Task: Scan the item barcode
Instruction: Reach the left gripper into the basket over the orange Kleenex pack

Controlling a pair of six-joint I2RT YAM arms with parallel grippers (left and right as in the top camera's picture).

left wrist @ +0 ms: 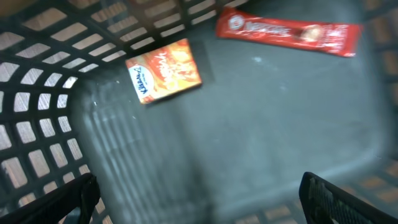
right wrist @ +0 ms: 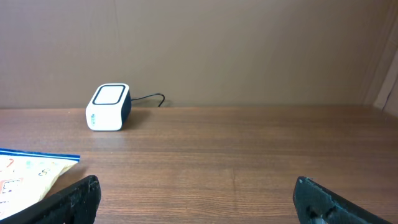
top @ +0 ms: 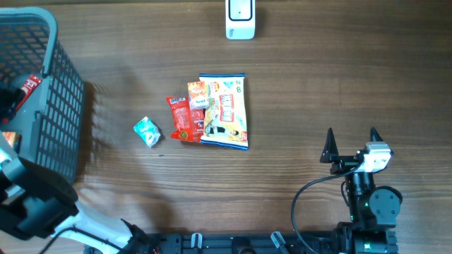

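Left hand [left wrist: 199, 194] gapes empty inside the basket [left wrist: 37, 124]; right hand [right wrist: 196, 198], wide open and empty, faces the scanner [right wrist: 107, 107].

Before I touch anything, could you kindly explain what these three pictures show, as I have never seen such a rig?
Two robot arms work at a table. One picture looks down from above; the other two come from cameras on the wrists. The left gripper, open and empty, points into a grey basket holding an orange pack and a red stick. The right gripper is open and empty too. Mid-table lie a snack bag and smaller packets; a white scanner stands at the far edge.
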